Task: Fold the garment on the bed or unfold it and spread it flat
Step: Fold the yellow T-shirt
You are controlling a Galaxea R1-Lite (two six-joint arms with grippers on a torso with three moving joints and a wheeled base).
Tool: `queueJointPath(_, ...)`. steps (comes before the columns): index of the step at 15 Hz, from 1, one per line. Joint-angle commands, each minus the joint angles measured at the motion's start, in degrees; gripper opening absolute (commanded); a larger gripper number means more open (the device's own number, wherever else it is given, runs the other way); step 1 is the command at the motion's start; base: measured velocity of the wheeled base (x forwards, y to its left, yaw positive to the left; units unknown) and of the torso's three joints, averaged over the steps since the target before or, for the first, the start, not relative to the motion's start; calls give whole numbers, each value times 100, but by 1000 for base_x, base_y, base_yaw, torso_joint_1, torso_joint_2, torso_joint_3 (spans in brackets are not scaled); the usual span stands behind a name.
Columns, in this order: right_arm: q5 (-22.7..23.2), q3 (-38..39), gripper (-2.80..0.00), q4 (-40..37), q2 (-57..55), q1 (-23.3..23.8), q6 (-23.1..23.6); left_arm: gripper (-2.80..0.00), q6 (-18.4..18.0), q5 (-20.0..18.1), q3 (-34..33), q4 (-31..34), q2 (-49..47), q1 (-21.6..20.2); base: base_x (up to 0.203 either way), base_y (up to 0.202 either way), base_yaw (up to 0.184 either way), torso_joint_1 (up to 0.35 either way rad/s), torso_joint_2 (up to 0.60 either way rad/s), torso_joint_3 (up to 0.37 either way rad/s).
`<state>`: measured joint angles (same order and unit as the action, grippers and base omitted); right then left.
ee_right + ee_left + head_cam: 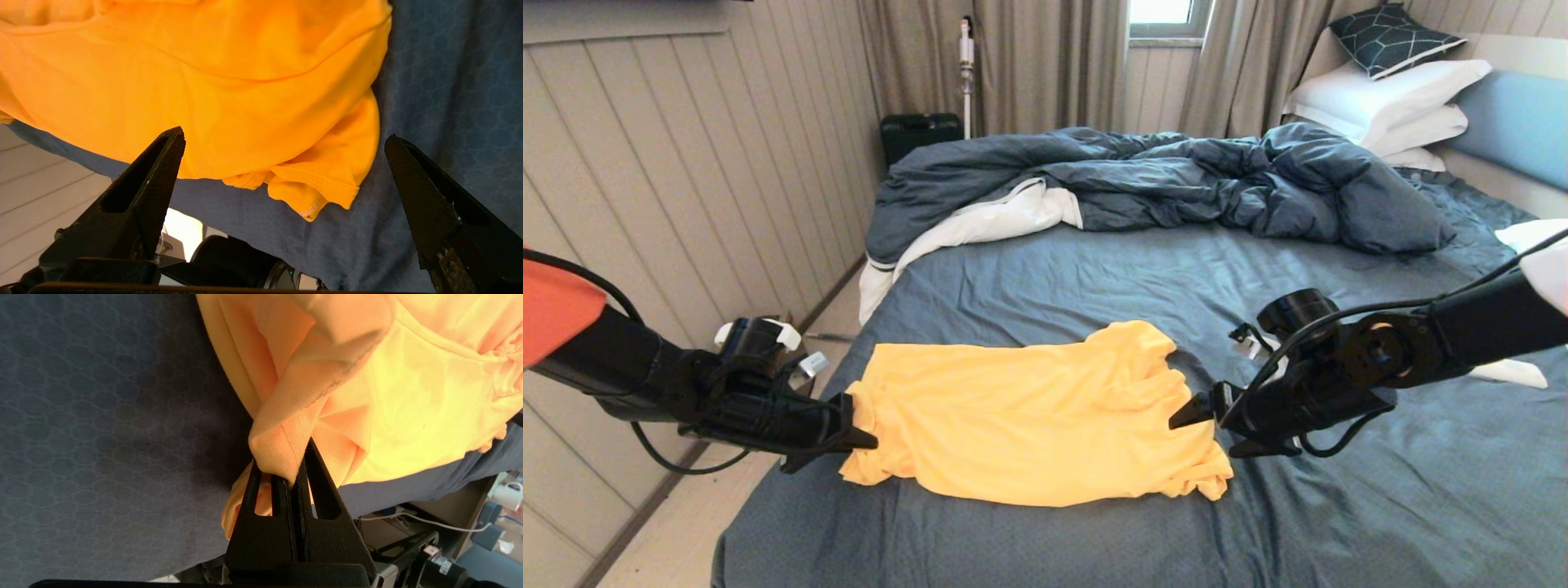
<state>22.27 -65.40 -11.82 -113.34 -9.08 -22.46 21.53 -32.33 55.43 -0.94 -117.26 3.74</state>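
The yellow-orange garment (pixel 1029 416) lies crumpled and roughly spread across the near part of the bed (pixel 1094 269), on its slate-blue sheet. At the shirt's left edge, my left gripper (pixel 862 425) is shut on a bunched fold of the fabric; the left wrist view shows the cloth (pixel 408 396) pinched between the closed fingers of the gripper (pixel 286 465). My right gripper (pixel 1205 433) stands open at the shirt's right edge, just above the sheet. In the right wrist view a hemmed corner of the garment (pixel 327 179) lies between the spread fingers of the gripper (pixel 284 136), untouched.
A rumpled dark blue duvet (pixel 1176 180) with white lining fills the far half of the bed. White pillows (pixel 1388 98) are stacked by the light blue headboard (pixel 1519 114) at the far right. The bed's left edge drops to the floor (pixel 686 531) beside a panelled wall.
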Motion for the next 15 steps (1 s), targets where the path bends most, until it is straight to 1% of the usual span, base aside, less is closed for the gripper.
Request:
queueJointPath(1, 7, -7, 0, -4, -95, -58, -13, -280, 9, -19, -14, -3, -25, 21, 0, 0, 0, 0, 0, 0)
queueJointPath(7, -54, -52, 0, -9, -213, -196, -39, -280, 18, -22, 12, -3, -86, 39, 0, 0, 0, 0, 0, 0)
queueJointPath(12, -100, -104, 0, -4, -276, -209, -48, -280, 18, -19, 47, -3, -104, 39, 0, 0, 0, 0, 0, 0)
queueJointPath(13, -100, -113, -280, -4, -276, -210, -48, -280, 18, -22, 56, -3, -103, 39, 0, 0, 0, 0, 0, 0)
queueJointPath(15, -100, -113, -280, -4, -276, -217, -48, -280, 18, -28, 56, -3, -104, 39, 0, 0, 0, 0, 0, 0)
